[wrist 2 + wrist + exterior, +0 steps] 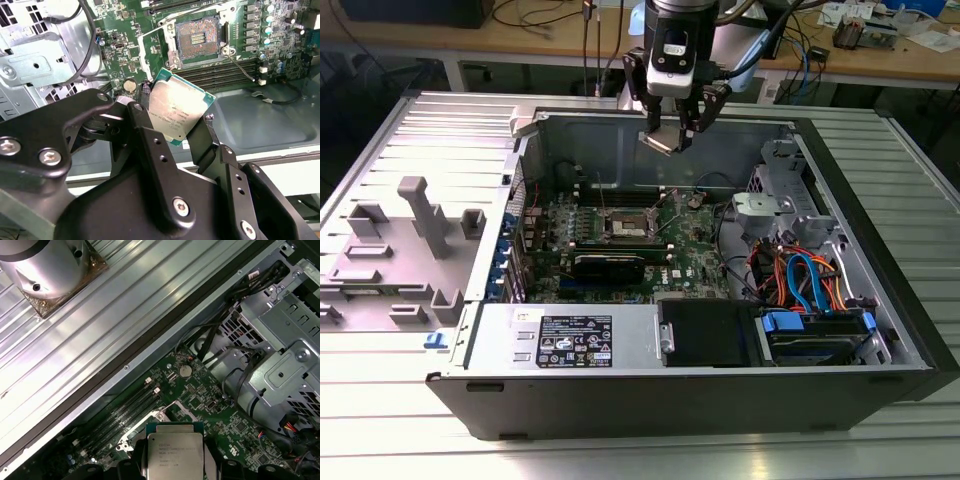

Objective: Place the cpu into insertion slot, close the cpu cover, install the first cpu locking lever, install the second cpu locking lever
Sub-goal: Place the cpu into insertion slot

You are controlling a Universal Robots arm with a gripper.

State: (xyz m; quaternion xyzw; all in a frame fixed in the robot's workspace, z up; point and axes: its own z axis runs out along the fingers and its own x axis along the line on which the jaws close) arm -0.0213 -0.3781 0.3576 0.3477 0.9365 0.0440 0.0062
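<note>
Silver metal is showing on the top of the cpu point(658, 142), which is being pinched by its opposite edges between the two black fingers point(150, 142) of the gripper point(670, 138). In the exterior view the gripper is hanging above the open case point(720, 395), near its far wall, holding the cpu tilted and well clear of the board point(690, 255) below. The slot point(625, 228) is lying on that board, lower down and slightly towards the exterior view's left of the gripper, apart from the cpu. In the second wrist view the slot point(196, 37) is sitting uncovered with its dark centre exposed, and the memory slots point(220, 75) are running between it and the cpu point(179, 107). In the first wrist view the cpu point(175, 457) is sitting between the fingers over the green board, while a grey drive cage point(280, 365) with black cables point(215, 340) is standing beside the board. The case is lying on a ribbed metal table point(620, 450)
</note>
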